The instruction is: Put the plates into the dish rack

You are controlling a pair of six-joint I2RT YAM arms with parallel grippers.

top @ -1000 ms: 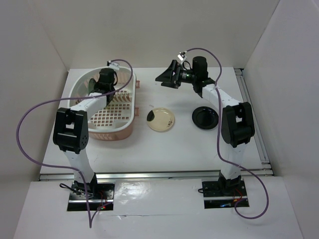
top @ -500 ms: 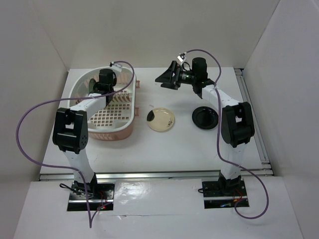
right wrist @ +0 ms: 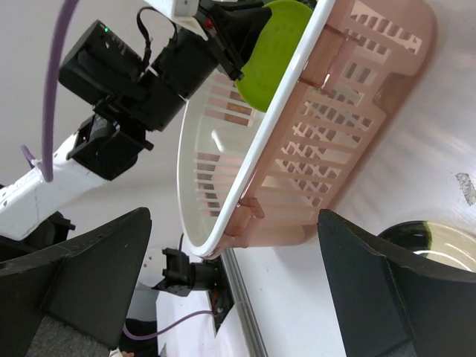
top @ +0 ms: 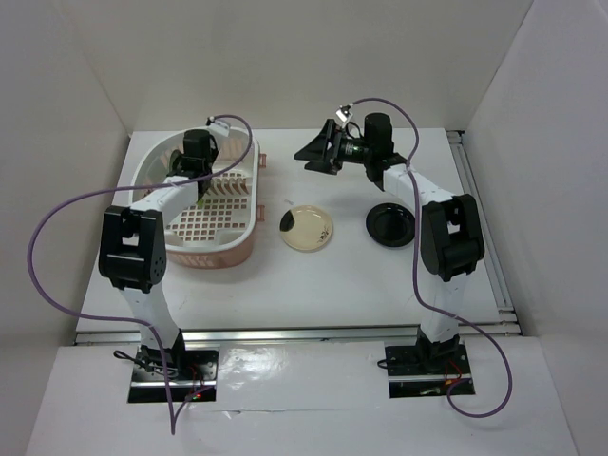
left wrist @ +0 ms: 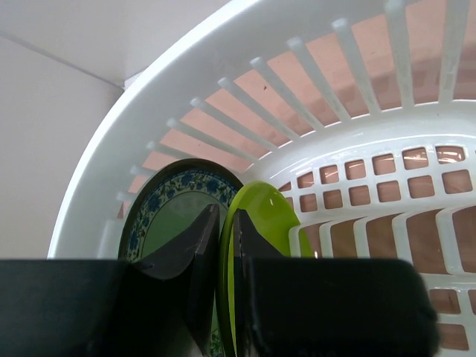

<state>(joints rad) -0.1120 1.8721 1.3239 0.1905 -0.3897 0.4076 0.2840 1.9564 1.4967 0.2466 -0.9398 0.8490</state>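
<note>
Top external view: the dish rack [top: 214,255] holds the blue-grey plate [left wrist: 167,216] and lime green plate [left wrist: 264,223] upright, the green one pinched in the left gripper's [left wrist: 225,217] narrow jaws. The cream plate [top: 307,228] and black plate [top: 391,224] lie on the bench [top: 361,275], about half the job left. The right gripper's [top: 321,152] jaws gape wide, empty.

**Top external:** fixed high behind the arm bases, looking down and forward across the whole table [top: 332,275], with both arms in frame.

**Left wrist:** very near, looking past the left gripper [left wrist: 226,216] into the rounded end of the dish rack [left wrist: 335,167]. The lime green plate [left wrist: 271,216] and blue-grey patterned plate [left wrist: 167,216] stand in the foreground.

**Right wrist:** rolled sideways and farther off, facing the rack's pink outer wall. The right gripper [right wrist: 234,216] frames the view, with its fingers [right wrist: 82,282] at either edge.

All three views share the rack. The right wrist view also catches the left gripper and the lime green plate.
</note>
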